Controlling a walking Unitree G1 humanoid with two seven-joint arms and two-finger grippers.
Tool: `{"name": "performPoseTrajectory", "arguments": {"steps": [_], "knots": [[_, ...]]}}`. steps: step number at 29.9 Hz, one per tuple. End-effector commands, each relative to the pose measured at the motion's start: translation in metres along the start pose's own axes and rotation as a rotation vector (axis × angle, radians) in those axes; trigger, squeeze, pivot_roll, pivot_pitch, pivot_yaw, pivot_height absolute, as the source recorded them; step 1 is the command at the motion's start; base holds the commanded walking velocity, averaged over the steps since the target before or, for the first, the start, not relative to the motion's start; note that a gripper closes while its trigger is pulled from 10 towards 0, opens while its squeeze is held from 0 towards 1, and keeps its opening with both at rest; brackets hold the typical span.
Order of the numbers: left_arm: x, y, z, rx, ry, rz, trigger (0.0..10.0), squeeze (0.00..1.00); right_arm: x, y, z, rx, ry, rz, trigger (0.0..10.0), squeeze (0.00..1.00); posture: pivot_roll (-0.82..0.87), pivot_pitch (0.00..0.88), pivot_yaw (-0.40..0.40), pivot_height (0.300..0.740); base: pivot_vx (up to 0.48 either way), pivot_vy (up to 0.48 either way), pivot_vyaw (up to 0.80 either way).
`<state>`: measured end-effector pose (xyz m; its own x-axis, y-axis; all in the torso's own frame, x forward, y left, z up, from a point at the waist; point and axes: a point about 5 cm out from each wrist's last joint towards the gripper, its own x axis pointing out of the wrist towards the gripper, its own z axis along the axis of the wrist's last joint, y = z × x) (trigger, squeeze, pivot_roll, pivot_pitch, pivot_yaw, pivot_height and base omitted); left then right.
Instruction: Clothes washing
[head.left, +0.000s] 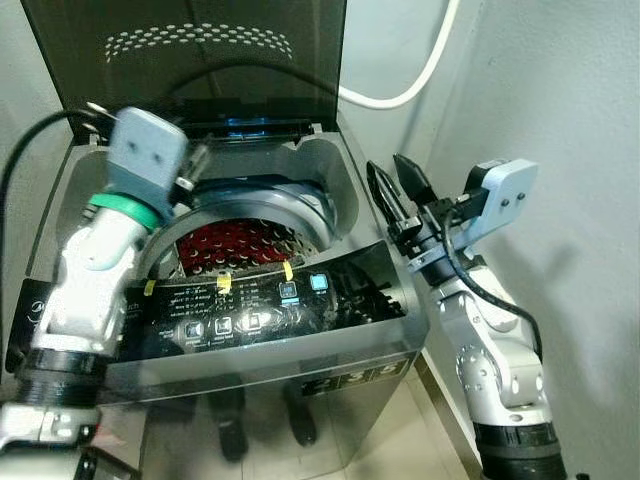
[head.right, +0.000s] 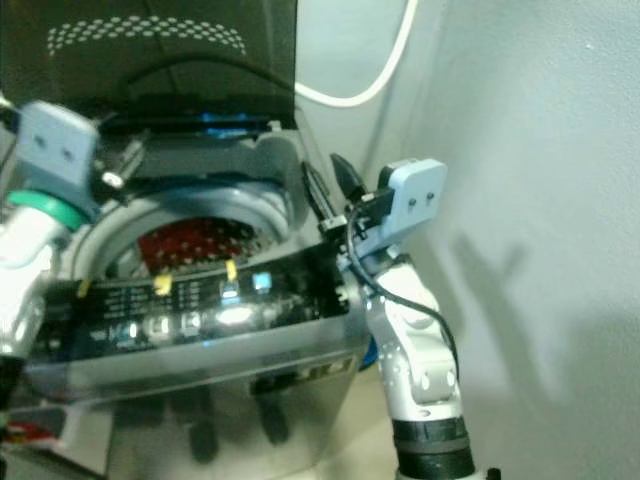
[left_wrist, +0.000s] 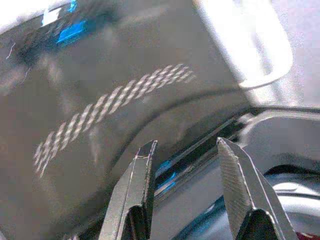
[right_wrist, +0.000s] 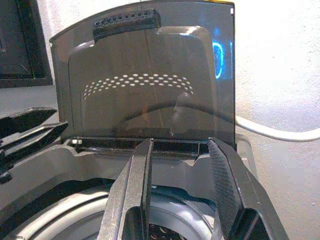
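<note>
A top-loading washing machine (head.left: 330, 345) stands in a corner, its tinted lid (head.left: 190, 45) raised upright at the back. On its right side a pale wall (head.left: 560, 90) runs close alongside, leaving only a narrow strip of tiled floor (head.left: 430, 420) in which the right arm stands. A white hose (head.left: 420, 75) loops across the wall behind the lid.

The left gripper (left_wrist: 185, 165) is over the back left part of the tub opening, its fingers (left_wrist: 137, 190) parted with nothing between them, pointing toward the base of the lid. The right gripper (head.left: 395, 195) hovers at the machine's right rim, just above its top edge — its two black fingers (right_wrist: 135, 195) are likewise spread and empty, aimed across the opening toward the lid.

Inside the grey ring of the tub (head.left: 300, 205) lies red clothing (head.left: 225, 245), seen through the perforated drum; it sits low in the drum, on the side nearer the front panel. The control panel (head.left: 260, 305) along the front edge shows lit buttons and a few yellow tags.

The left arm's wrist housing (head.left: 145, 155) covers the tub's left rim and part of the opening, so how far the clothing spreads there cannot be told. The panel's labels are too blurred to read, and the machine's glossy front shows only dim reflections — the floor at its foot on the left is cut off by the arm.
</note>
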<state>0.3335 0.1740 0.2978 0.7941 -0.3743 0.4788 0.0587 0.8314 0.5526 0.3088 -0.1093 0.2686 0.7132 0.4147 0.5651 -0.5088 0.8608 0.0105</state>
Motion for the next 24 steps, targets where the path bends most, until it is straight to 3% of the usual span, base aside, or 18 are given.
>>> {"name": "performPoseTrajectory", "arguments": {"steps": [1, 4, 7, 9, 17, 24], "knots": [[-0.002, -0.023, 0.013, 0.009, -0.064, -0.053, 10.0, 0.0, -0.004, -0.001, -0.007, 0.004, 0.024, -0.015, 10.0, 0.0, -0.01, 0.092, 0.007, 0.74, 0.0, 0.0, 0.0], [-0.002, -0.029, 0.018, -0.04, -0.076, -0.042, 10.0, 0.0, -0.005, -0.002, -0.008, 0.005, 0.028, -0.02, 10.0, 0.0, -0.01, 0.093, 0.006, 0.74, 0.0, 0.0, 0.0], [-0.001, -0.039, 0.032, -0.276, -0.097, 0.041, 10.0, 0.0, -0.009, -0.006, -0.015, -0.001, 0.047, -0.061, 10.0, 0.0, -0.01, 0.094, 0.006, 0.74, 0.0, 0.0, 0.0], [-0.001, -0.042, 0.036, -0.337, -0.104, 0.074, 10.0, 0.0, -0.011, -0.009, -0.018, -0.006, 0.053, -0.094, 10.0, 0.0, -0.01, 0.092, 0.005, 0.74, 0.0, 0.0, 0.0], [-0.012, -0.053, 0.032, -0.312, -0.084, 0.072, 10.0, 0.0, -0.016, -0.017, -0.019, -0.042, 0.052, -0.155, 10.0, 0.0, -0.02, 0.086, 0.013, 0.74, 0.0, 0.0, 0.0], [-0.016, -0.053, 0.023, -0.386, -0.011, 0.115, 10.0, 0.0, -0.016, -0.02, -0.019, -0.053, 0.051, -0.171, 10.0, 0.0, -0.02, 0.082, 0.013, 0.74, 0.0, 0.0, 0.0]]}}
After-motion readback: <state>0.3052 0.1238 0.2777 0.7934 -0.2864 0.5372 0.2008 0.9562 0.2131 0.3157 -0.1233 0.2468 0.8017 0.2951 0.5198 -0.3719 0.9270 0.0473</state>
